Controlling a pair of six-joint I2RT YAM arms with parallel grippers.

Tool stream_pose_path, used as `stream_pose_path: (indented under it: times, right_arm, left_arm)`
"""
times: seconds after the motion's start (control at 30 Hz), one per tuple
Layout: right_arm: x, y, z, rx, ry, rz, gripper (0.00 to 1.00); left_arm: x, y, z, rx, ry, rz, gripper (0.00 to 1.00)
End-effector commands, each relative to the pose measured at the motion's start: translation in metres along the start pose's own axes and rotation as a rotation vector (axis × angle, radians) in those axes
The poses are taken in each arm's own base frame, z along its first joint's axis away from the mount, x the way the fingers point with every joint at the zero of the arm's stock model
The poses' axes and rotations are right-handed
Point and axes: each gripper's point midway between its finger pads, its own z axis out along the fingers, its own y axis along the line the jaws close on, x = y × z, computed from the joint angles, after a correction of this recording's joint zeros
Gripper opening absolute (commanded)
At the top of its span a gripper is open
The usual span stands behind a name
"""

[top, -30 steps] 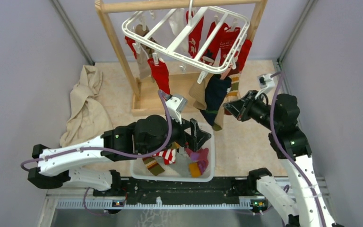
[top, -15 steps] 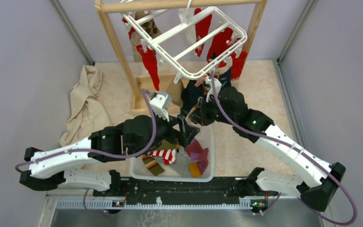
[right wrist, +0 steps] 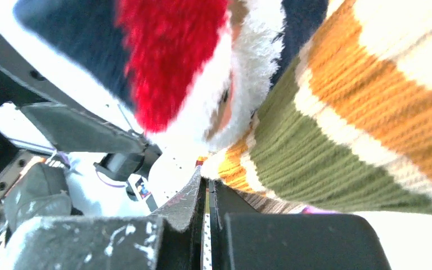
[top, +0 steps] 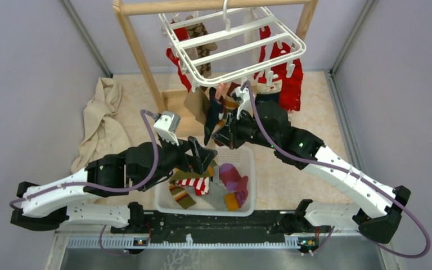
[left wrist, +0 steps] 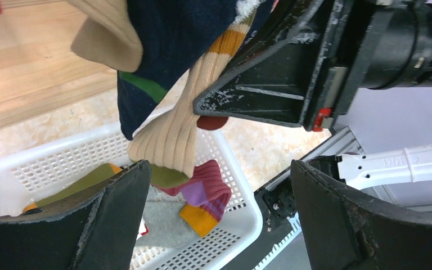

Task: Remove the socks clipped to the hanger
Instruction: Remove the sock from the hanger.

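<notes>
Beige speckled tabletop carries the white mesh basket, which serves as the reference for all positions below.

1. Position of work. The hanger hangs above and beyond the basket's far rim. The socks nearest the arms, a navy sock, a tan sock and a cream ribbed striped sock, hang from its near edge. Their long axes run vertically, cuffs up at the clips and toes down over the far rim. More red socks hang further beyond the basket.

2. Right gripper. It is above the far rim, against the hanging cluster on its right side, and is the nearer of the two. Its jaws are fully closed. The striped sock lies touching or just beside the fingertips; whether fabric is pinched between them cannot be told.

3. Left gripper. It is over the basket's far-left part, below and to the left of the toes. Its jaws are spread wide and hold nothing.

4. Judgement. Freeing a sock calls for a downward pull along its axis, toward the basket.
</notes>
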Motion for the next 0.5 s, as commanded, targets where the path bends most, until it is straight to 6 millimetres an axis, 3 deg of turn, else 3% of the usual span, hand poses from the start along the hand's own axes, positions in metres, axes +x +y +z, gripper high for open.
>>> stream_pose_path:
  times: [0.0, 0.23, 0.47]
  right_arm:
    - [-0.026, 0.041, -0.013, -0.114, -0.065, -0.010, 0.00]
    - [-0.007, 0.066, -0.019, -0.173, -0.031, 0.010, 0.00]
    - [-0.006, 0.070, -0.035, -0.185, -0.033, 0.020, 0.00]
  left_arm:
    - [0.011, 0.006, 0.002, -0.023, 0.024, 0.013, 0.99]
    - [0.022, 0.007, 0.006, -0.028, 0.048, 0.025, 0.99]
    - [0.027, 0.016, 0.001, -0.045, 0.058, 0.018, 0.99]
